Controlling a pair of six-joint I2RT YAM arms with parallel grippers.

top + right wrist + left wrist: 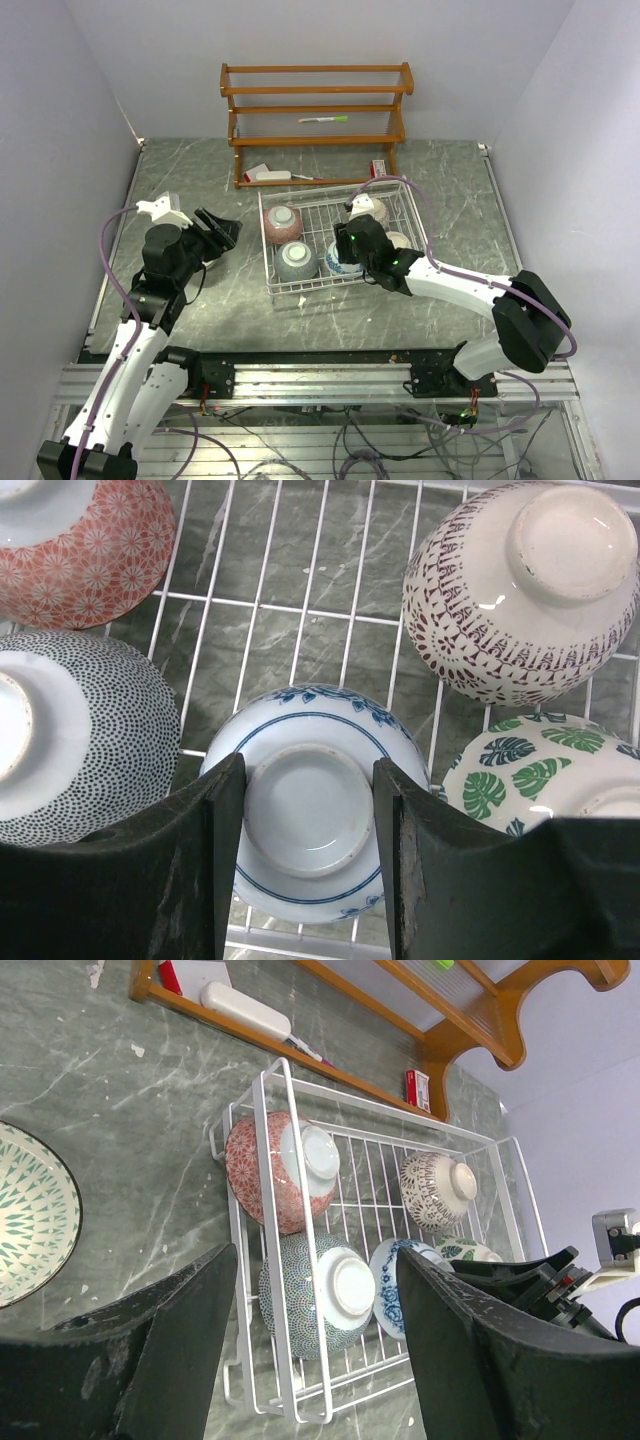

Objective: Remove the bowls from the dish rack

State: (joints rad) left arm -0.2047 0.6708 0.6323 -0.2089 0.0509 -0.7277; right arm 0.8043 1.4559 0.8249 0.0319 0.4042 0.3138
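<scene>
The dish rack [322,215] is white wire on a dark grey-green worktop [200,180] veined with pale marbling. In it sit the pink bowl [80,550], coral-red with small white flower stars, and the dotted bowl [110,730], grey-teal specks on white. With them are the blue-and-white bowl [305,810], ringed and leaf-bordered in blue, the cream bowl [500,600], banded with maroon marks, and the leaf bowl [530,770] — green fronds on white. Outside, the mosaic bowl [25,1215] shows green triangles on cream. The shelf [315,92] is orange-brown wood.
</scene>
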